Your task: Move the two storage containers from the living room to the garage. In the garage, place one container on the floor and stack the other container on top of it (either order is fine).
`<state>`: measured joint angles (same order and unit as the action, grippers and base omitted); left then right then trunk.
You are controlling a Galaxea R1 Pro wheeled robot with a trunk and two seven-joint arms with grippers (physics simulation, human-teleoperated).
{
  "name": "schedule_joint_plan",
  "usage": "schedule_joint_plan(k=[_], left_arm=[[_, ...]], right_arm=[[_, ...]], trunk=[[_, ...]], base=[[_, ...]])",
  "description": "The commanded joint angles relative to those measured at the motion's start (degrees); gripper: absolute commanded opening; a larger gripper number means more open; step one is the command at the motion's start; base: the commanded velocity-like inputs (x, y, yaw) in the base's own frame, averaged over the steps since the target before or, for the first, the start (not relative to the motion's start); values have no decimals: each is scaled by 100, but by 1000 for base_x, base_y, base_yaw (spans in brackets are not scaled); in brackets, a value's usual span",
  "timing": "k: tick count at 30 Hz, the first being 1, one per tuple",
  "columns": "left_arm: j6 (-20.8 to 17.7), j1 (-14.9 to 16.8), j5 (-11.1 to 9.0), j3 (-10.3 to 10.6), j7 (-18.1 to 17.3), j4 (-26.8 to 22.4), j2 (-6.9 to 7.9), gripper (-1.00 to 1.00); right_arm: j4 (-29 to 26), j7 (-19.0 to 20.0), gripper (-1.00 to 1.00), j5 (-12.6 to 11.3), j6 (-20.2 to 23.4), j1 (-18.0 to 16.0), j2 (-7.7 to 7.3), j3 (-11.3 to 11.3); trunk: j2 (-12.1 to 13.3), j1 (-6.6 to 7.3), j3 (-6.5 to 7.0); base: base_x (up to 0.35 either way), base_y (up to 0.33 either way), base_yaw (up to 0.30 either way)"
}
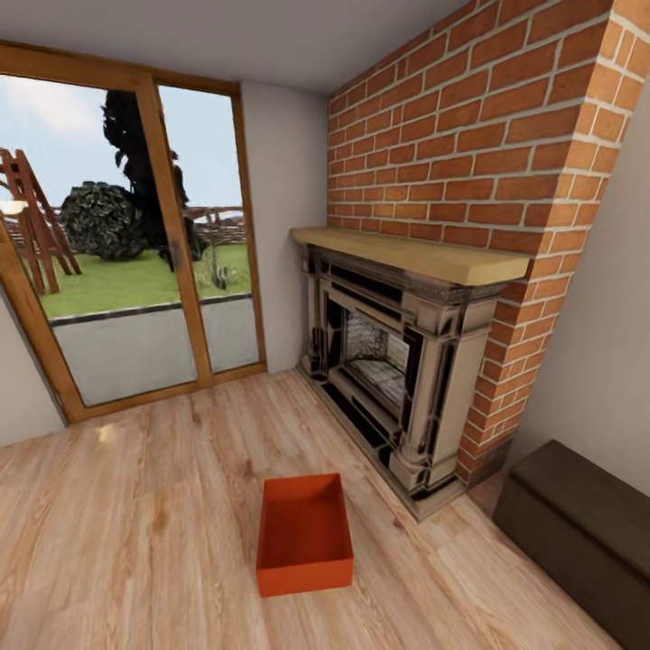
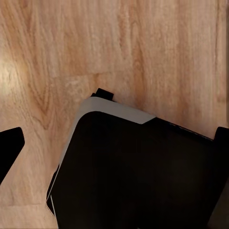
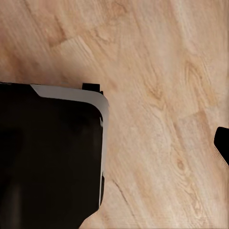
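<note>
Approach phase, nothing picked up. Head view: one storage container (image 1: 304, 534) sits open side up on the wood-plank floor (image 1: 135, 524) of the living room, just short of the fireplace (image 1: 397, 379), glass doors (image 1: 126, 262) off beyond and to the left, dark bench (image 1: 587, 533) to the right. Only one orange-red bin is in sight from here; I can't place the second one. Both wrist cameras look straight down at planks and the robot's own black base (image 2: 138, 171), so the arms look tucked, well back from the bin. Left gripper (image 2: 114, 160): dark finger tips sit at opposite edges of the wrist picture with nothing between them, so it reads as spread wide and empty. Right gripper: a single dark tip (image 3: 223, 145) at the picture's edge, so I cannot tell whether it's apart or together. My read on the next move: roll the base forward until the bin is within reach, lower the trunk, then bring both arms to opposite walls for a grasp.
</note>
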<state>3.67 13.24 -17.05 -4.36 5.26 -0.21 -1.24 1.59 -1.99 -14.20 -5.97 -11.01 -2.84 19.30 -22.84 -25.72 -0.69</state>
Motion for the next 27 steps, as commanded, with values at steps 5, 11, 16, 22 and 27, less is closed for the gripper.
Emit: schedule_joint_plan(k=[5,11,16,22,27], left_arm=[[20,3,0,-41,10,3,-1,100],[20,2,0,-46,10,3,1,100],[20,2,0,-46,10,3,-2,100],[23,3,0,-45,10,3,-2,100],[28,4,0,-44,10,3,1,100]], right_arm=[[17,-3,100,-55,-9,-7,6,56],[17,-3,100,-57,-2,-7,7,56],[17,2,100,-57,-1,-7,4,56],[17,6,100,-57,-1,-7,3,56],[17,24,100,-57,2,-7,6,56]], trunk=[[-8,-6,-7],[-8,-6,-7],[-8,-6,-7],[-8,-6,-7],[-8,-6,-7]], base=[[324,0,0],[324,0,0],[324,0,0],[324,0,0],[323,0,0]])
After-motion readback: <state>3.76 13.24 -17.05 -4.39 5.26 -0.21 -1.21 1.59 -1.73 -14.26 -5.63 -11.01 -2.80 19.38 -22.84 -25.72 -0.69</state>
